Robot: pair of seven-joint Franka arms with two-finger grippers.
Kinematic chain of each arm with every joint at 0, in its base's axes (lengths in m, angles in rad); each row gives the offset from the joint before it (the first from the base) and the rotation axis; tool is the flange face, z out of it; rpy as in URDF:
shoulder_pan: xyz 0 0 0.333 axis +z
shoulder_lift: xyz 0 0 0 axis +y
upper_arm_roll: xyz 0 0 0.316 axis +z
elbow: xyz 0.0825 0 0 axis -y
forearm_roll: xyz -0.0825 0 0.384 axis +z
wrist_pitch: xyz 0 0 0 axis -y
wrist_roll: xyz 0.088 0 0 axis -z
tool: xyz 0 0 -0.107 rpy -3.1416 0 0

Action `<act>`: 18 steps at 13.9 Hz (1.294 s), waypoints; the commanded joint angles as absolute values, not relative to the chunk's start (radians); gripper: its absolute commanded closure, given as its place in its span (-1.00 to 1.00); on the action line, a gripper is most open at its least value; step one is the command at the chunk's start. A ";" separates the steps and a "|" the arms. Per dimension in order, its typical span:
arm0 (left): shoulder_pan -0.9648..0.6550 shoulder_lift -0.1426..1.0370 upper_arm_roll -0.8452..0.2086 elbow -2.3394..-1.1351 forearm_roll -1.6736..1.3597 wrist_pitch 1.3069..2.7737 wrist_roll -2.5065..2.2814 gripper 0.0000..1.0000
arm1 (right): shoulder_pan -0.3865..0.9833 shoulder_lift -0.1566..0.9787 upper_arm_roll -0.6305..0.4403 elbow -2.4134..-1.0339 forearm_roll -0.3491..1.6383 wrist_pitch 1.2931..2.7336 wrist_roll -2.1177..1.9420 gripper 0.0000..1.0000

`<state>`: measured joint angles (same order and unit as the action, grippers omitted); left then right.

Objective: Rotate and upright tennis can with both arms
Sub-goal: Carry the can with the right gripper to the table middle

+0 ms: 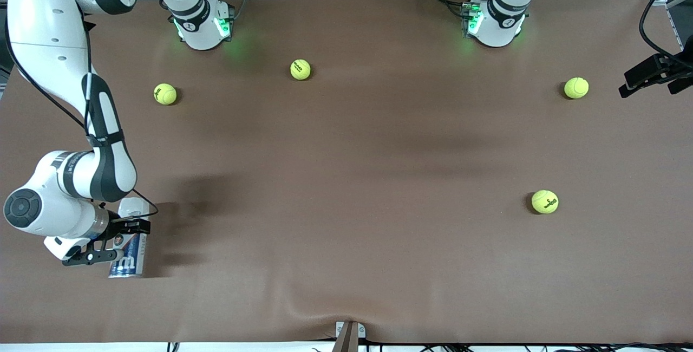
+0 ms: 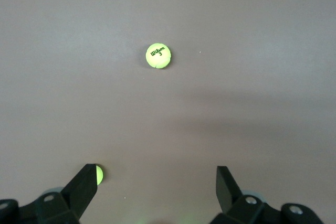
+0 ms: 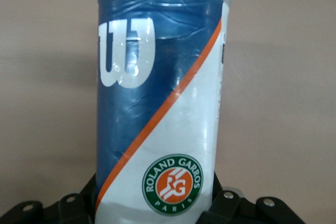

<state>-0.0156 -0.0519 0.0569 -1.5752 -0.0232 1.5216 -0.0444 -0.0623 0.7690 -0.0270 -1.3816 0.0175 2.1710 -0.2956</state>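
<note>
Right gripper [image 1: 111, 243]: closed on the tennis can [image 1: 130, 252], jaws clamped across the tube partway along its length. In the right wrist view the fingers pinch the white part of the label by the round emblem, while the navy "W" panel and the silvery rim run clear of the grip.

The can is held on its side above the brown table [image 1: 346, 178], at about 8 o'clock of the front view, at the right arm's end and close to the front camera's edge. Its long axis runs roughly 12 to 6.

Judgement on handling: thin-walled, light, stiff enough for a firm pinch, but the glossy label looks slick, so it could twist in the jaws as it turns. A hold across the middle of the body seems safer than at the rim; the free end is the place for a second hold.

Left gripper [image 2: 156, 192]: open, fingers spread wide, empty, waiting above the table at about 3 o'clock, over a tennis ball [image 2: 158, 55].

Four balls are scattered across the table, all well apart from the can.
</note>
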 commanded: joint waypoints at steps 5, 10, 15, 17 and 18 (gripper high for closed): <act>0.021 -0.048 0.057 -1.563 -0.023 1.508 -0.043 -1.00 | -0.035 0.692 0.162 -1.397 0.008 2.149 -0.658 -0.57; 0.014 -0.049 0.051 -1.563 -0.025 1.505 -0.046 -1.00 | 0.208 0.678 0.187 -1.397 -0.029 2.148 -0.833 -0.57; 0.014 -0.049 0.049 -1.563 -0.023 1.505 -0.046 -1.00 | 0.457 0.713 0.183 -1.402 -0.037 2.177 -0.954 -0.59; 0.014 -0.048 0.048 -1.563 -0.023 1.505 -0.046 -1.00 | 0.520 0.755 0.183 -1.426 -0.035 2.274 -0.951 -0.60; 0.015 -0.048 0.048 -1.563 -0.025 1.505 -0.046 -1.00 | 0.544 0.774 0.180 -1.431 -0.037 2.314 -0.942 -0.63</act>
